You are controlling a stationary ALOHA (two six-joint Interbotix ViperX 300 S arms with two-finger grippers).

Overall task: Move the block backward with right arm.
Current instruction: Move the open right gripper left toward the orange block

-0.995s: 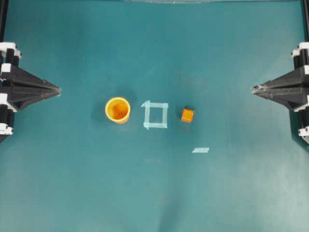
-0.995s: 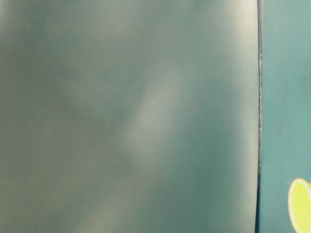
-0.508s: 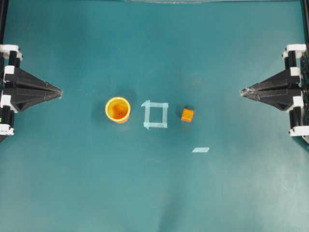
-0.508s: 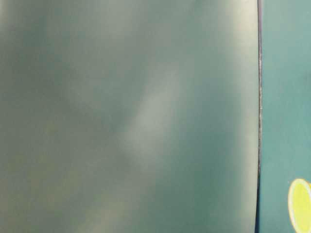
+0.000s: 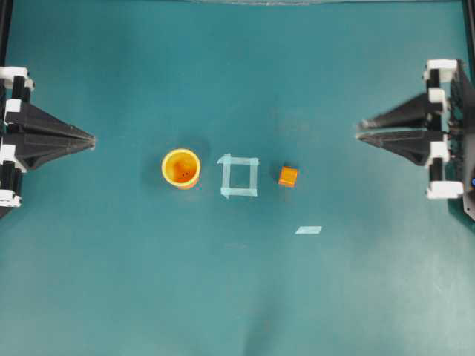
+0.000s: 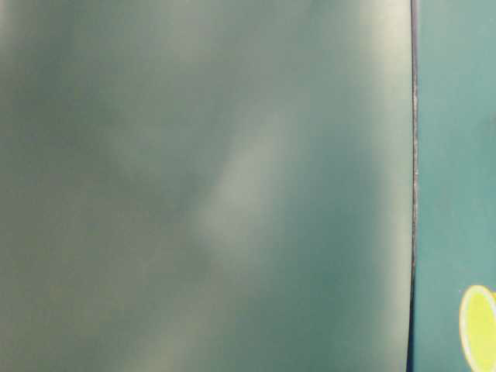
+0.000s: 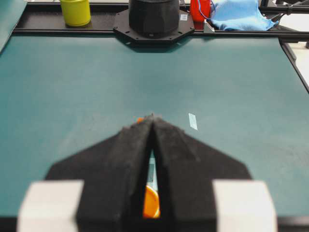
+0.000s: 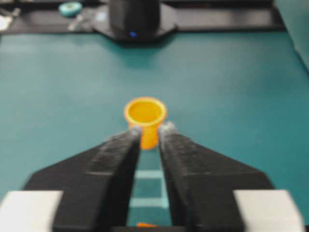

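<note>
The block (image 5: 288, 176), a small orange cube, sits on the green table just right of a pale tape square (image 5: 239, 176). In the right wrist view only a sliver of the block (image 8: 145, 225) shows at the bottom edge between the fingers. My right gripper (image 5: 359, 130) hovers at the right side, well right of and slightly behind the block, its two fingers parted with nothing between them; the right wrist view shows this gripper (image 8: 149, 129) the same way. My left gripper (image 5: 92, 139) rests at the far left, tips together; the left wrist view shows this gripper (image 7: 152, 117) the same way.
A yellow-orange cup (image 5: 181, 168) stands left of the tape square. A short tape strip (image 5: 308, 230) lies in front of the block. In the left wrist view a yellow-green cup (image 7: 76, 11), a red item (image 7: 199, 9) and a blue cloth (image 7: 237, 14) sit beyond the table's far edge.
My right gripper has moved left toward the table's middle and its fingers have opened from shut. The left gripper, block and cup have not moved.
</note>
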